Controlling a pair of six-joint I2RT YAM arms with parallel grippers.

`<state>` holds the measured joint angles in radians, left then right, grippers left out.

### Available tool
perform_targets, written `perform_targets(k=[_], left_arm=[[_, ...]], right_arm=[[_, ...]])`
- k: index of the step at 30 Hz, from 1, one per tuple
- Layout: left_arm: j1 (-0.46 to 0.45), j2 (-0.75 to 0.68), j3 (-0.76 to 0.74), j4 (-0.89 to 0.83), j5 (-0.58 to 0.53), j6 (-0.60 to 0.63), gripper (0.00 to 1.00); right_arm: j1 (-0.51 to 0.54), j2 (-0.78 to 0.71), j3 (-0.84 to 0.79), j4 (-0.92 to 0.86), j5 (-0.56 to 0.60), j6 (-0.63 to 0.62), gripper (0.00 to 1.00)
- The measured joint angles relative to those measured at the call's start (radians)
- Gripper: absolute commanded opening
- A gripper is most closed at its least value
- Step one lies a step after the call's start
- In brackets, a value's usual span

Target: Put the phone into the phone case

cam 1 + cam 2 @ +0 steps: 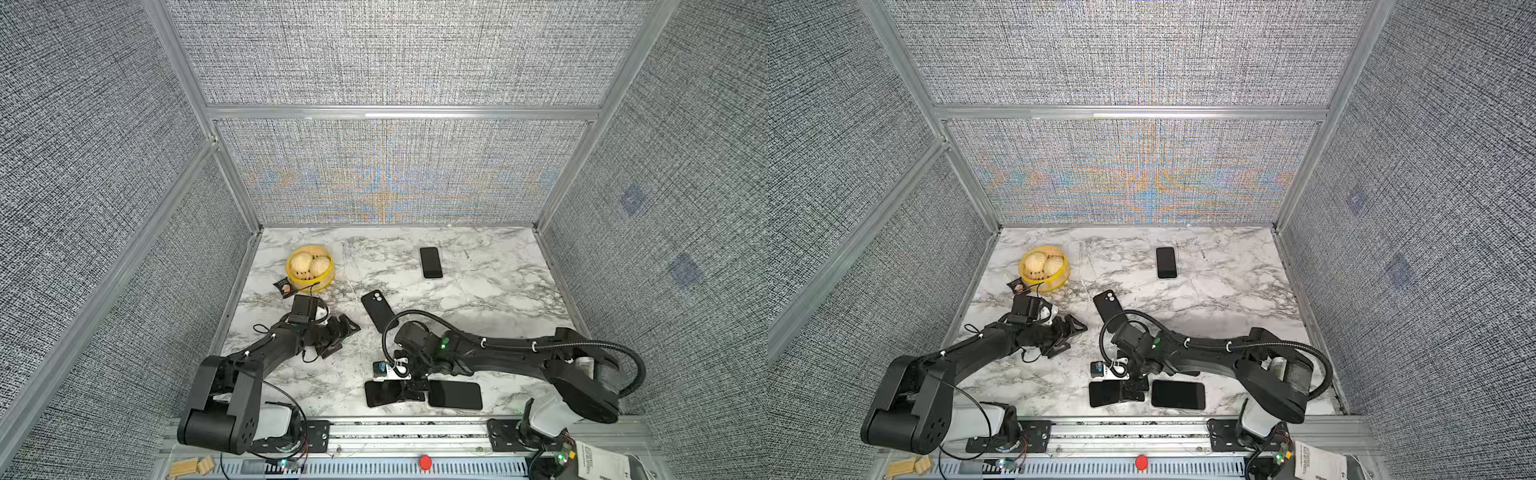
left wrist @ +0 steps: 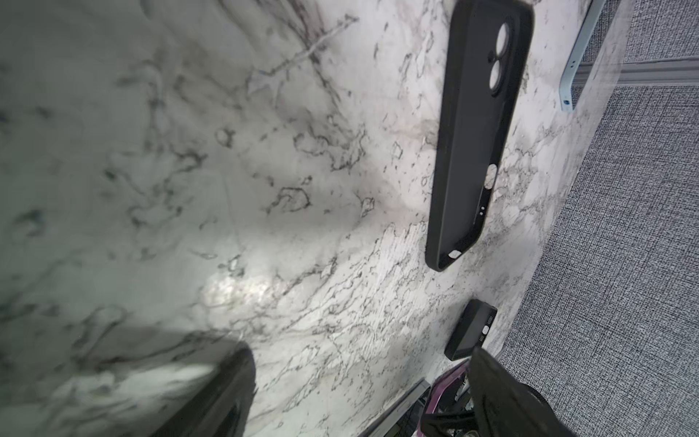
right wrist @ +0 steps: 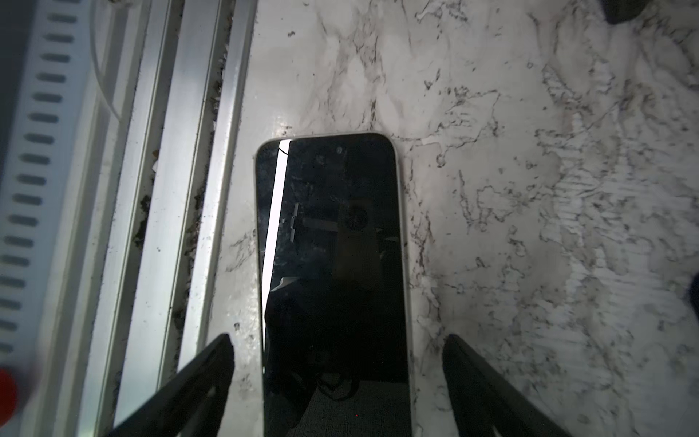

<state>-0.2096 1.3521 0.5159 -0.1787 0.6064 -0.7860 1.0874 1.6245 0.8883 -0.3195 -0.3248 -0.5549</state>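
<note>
- a small dark packet (image 1: 284,287) lies at the left side of the marble surface (image 1: 478,299), touching or just beside a yellow basket (image 1: 320,284) with pale buns (image 1: 300,262) in it.
- the left pincer (image 1: 345,340) sits near that basket, its two fingers spread wide with nothing between them; it points across towards the phone case.
- the phone case (image 1: 376,309) is black and lies flat and slanted near the middle, with its camera-hole end towards the back wall. the marble shows through its holes, and its near end runs under the right arm's cable in both top views.
- the near phone (image 3: 333,246) lies screen up along the front rail (image 3: 177,189), well apart from the case.
- the right pincer (image 3: 336,336) is over one end of this phone with its fingers wide apart, one on each side. a strip of marble shows between each finger and the phone's edge, so it grips nothing.
- a far phone (image 1: 430,262) lies alone, screen up, towards the back.
- a second phone (image 1: 455,395) lies just to the right of the near one, also along the rail.
</note>
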Motion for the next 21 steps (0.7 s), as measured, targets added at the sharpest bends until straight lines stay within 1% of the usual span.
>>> perform_targets(k=[7,21], left_arm=[[-0.005,0.003,-0.005,0.018,0.004,-0.001,0.89],[-0.014,0.013,-0.006,0.040,0.013,-0.010,0.89]], right_arm=[[0.007,0.046,0.015,0.003,0.008,0.004,0.92],[0.018,0.064,0.014,0.001,0.005,0.004,0.95]])
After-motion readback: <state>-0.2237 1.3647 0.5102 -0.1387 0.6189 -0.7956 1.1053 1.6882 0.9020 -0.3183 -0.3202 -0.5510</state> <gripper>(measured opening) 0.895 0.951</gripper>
